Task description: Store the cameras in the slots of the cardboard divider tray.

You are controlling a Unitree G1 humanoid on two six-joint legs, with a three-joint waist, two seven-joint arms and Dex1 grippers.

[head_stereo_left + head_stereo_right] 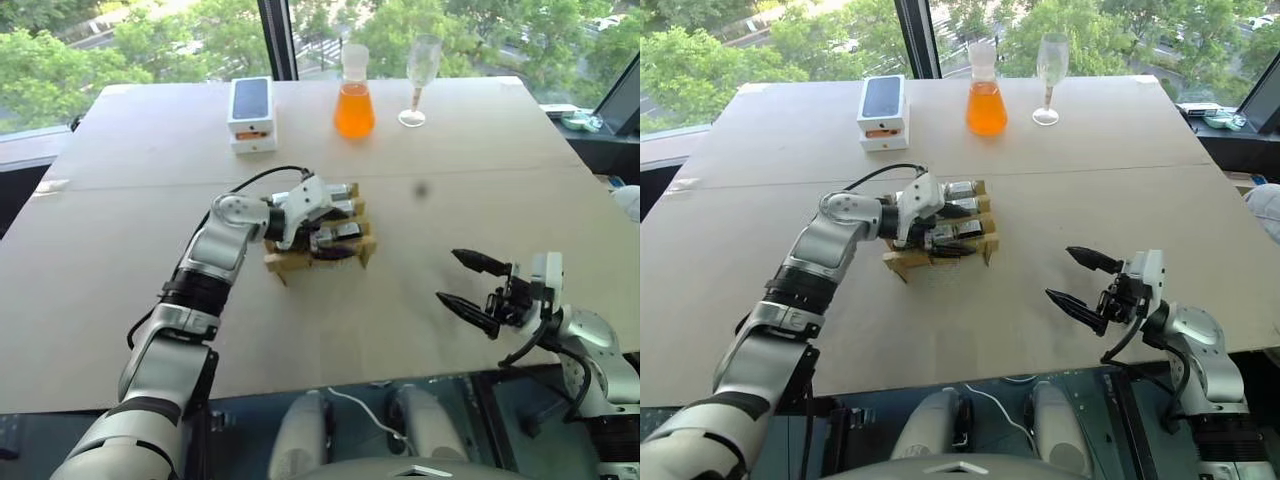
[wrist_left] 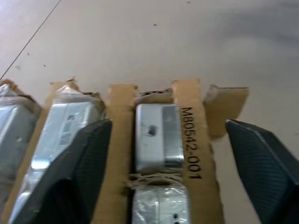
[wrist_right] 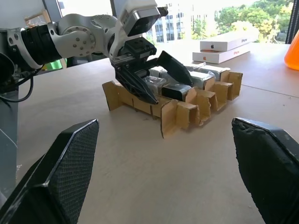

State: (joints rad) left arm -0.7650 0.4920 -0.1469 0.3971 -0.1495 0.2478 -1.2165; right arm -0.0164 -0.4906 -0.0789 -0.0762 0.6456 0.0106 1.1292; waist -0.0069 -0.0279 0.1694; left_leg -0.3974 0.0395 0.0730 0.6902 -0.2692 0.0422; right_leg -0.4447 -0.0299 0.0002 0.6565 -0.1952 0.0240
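**Cameras seated in the tray, left end effector spread over them**

The cameras (image 2: 158, 135) sit down in the slots of the cardboard divider tray (image 3: 180, 116), which rests near the middle of the surface (image 1: 480, 200). The left end effector (image 3: 156, 77) hangs just over the tray with its fingers wide apart and nothing between them; one finger (image 2: 65, 172) lies over a slot wall, the other (image 2: 266, 163) stands clear past the tray's edge. The right end effector (image 1: 480, 290) is also spread wide and empty, well apart from the tray.

The cameras look like stiff, smooth metal blocks, probably light but slippery, so a hold across two flat opposite sides seems best. The tray's thin card strips look soft and already bent, easily crushed or dragged by a finger. Whether any slot is still free I cannot tell. Beyond stand a white phone box (image 1: 250, 112), a flask of orange liquid (image 1: 354, 100) and a glass (image 1: 420, 75).
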